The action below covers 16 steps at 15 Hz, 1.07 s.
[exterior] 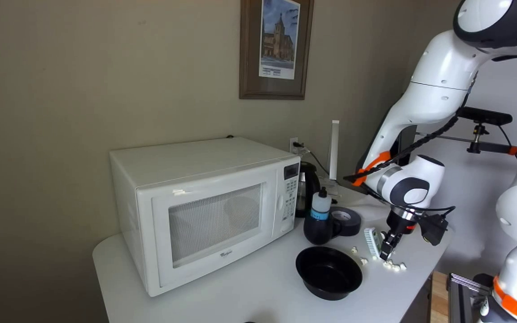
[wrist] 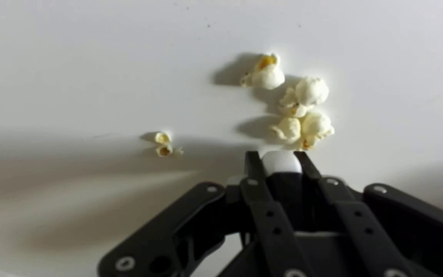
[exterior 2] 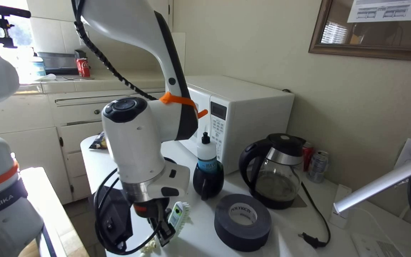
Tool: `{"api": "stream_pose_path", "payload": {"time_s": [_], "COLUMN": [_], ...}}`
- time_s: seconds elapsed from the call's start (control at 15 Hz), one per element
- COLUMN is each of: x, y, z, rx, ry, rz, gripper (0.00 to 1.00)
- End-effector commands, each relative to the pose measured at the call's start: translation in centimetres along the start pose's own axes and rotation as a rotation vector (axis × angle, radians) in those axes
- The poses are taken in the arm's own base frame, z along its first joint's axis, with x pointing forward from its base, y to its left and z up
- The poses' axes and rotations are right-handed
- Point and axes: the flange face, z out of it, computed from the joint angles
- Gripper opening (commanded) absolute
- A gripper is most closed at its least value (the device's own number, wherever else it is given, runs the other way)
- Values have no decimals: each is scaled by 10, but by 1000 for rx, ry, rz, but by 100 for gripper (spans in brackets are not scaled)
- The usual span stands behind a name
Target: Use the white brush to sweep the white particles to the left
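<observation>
The white brush [exterior: 372,242] has a pale handle and bristles, which also show in an exterior view [exterior 2: 180,217]. My gripper [exterior: 386,252] is shut on it, low over the table; the fingers also show in an exterior view [exterior 2: 165,236]. In the wrist view the brush's rounded white end [wrist: 282,162] sits between the fingertips [wrist: 277,157]; the rest is hidden. The white particles are popcorn. A cluster [exterior: 393,265] lies just beyond the fingertips, also in the wrist view [wrist: 312,91] and an exterior view [exterior 2: 149,246]. Small bits [wrist: 163,143] lie left; other pieces [exterior: 364,261] lie nearer the bowl.
A black bowl [exterior: 329,272] stands on the white table [exterior: 258,287] near the brush. A bottle [exterior: 321,204] stands in a dark mug [exterior: 317,231], beside a tape roll [exterior: 352,226]. The microwave [exterior: 213,211] and kettle [exterior 2: 275,178] stand behind. A white rod [exterior: 334,150] stands upright.
</observation>
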Motion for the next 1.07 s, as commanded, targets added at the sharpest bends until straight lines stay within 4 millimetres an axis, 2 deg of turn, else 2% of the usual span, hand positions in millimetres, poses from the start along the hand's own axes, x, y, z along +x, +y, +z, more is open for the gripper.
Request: {"api": "stream_pose_path", "payload": {"time_s": [0.0, 0.27, 0.33, 0.47, 0.53, 0.6, 0.87, 1.0], "x": [-9, -35, -45, -54, -55, -58, -54, -55], "y": [15, 52, 56, 69, 75, 76, 80, 77], "z": [-4, -16, -21, -19, -22, -27, -28, -35], "rx": [-7, -35, -37, -47, -67, -72, -81, -88], "ry": [14, 49, 51, 36, 36, 40, 44, 50], "rz": [58, 194, 223, 264, 276, 281, 294, 295], "gripper": [6, 6, 6, 6, 50, 51, 80, 95]}}
